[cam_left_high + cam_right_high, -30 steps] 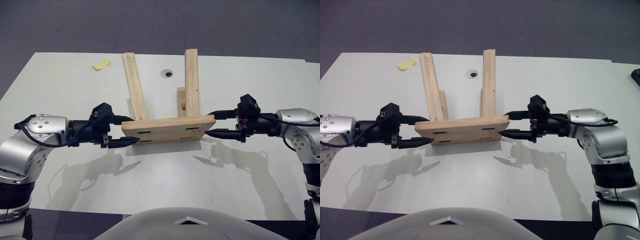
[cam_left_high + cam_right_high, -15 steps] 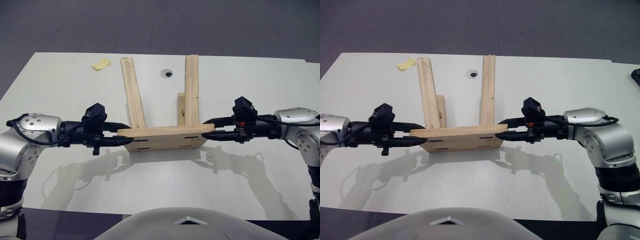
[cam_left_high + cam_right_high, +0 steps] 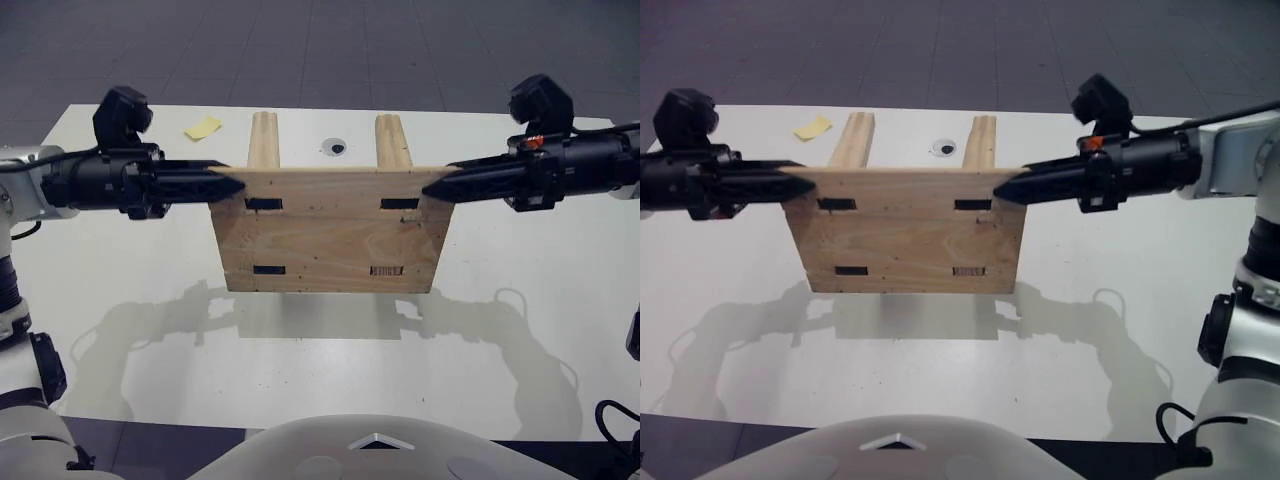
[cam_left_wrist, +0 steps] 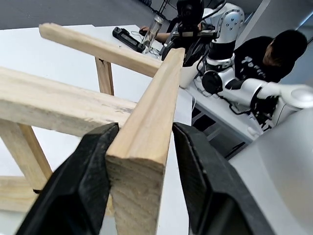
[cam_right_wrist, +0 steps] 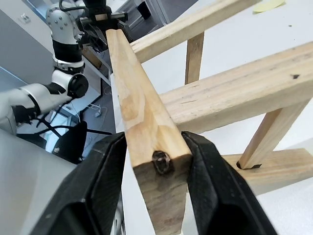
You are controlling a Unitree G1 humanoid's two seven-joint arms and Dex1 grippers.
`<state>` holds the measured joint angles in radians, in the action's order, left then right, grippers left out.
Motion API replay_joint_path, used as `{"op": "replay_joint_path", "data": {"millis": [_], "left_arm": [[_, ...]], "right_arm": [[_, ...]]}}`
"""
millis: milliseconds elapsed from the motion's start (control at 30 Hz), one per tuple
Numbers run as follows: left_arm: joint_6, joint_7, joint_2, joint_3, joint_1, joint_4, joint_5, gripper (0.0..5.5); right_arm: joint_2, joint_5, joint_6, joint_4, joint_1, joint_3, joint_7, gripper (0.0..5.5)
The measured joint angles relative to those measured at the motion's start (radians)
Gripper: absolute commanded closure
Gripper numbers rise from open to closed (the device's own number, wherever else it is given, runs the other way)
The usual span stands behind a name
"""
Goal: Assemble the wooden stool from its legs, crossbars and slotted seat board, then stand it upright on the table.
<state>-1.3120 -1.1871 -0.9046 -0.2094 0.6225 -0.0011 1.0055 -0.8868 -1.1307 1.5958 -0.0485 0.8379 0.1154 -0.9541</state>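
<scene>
Wooden stool (image 3: 330, 230) held in air over white table (image 3: 330, 370), seat board (image 3: 330, 250) facing us, legs (image 3: 263, 150) pointing away. Our left gripper (image 3: 238, 186) clamps seat board's left edge, right gripper (image 3: 428, 190) its right edge. Yellow note (image 3: 203, 127) far left on table.

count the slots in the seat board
4 on the seat board: upper left slot, upper right slot, lower left slot, lower right slot. None seem hidden.
</scene>
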Motion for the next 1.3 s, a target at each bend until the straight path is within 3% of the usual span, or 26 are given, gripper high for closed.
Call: {"op": "replay_joint_path", "data": {"millis": [267,467,700,833,867,1000,1033,1300], "left_arm": [[0.002,0.151,0.182,-0.155,0.042,0.203,0.017,3.69],[0.069,0.354,0.332,-0.281,0.129,0.383,0.016,3.78],[0.087,0.596,0.417,-0.327,0.292,0.615,-0.006,3.86],[0.131,0.639,0.424,-0.325,0.357,0.737,-0.052,3.86],[0.162,0.644,0.428,-0.318,0.37,0.764,-0.076,3.5],[0.36,0.653,0.453,-0.291,0.413,0.881,-0.182,2.91],[0.394,0.654,0.455,-0.292,0.424,0.905,-0.19,2.81],[0.541,0.662,0.496,-0.38,0.45,1.007,-0.191,1.45]], "right_arm": [[0.081,-0.428,-0.187,0.119,-0.044,0.013,0.504,3.71],[0.387,-0.653,-0.508,0.155,-0.108,0.077,1.003,3.72],[0.71,-0.775,-0.81,0.13,-0.128,0.222,1.513,3.9],[0.781,-0.785,-0.919,0.112,-0.126,0.253,1.654,3.93],[0.795,-0.785,-0.947,0.112,-0.125,0.253,1.688,3.93],[0.861,-0.745,-1.063,0.136,-0.117,0.252,1.777,4.05],[0.868,-0.732,-1.076,0.144,-0.105,0.251,1.777,3.69],[0.922,-0.581,-1.166,0.195,-0.07,0.25,1.678,2.43]]}}
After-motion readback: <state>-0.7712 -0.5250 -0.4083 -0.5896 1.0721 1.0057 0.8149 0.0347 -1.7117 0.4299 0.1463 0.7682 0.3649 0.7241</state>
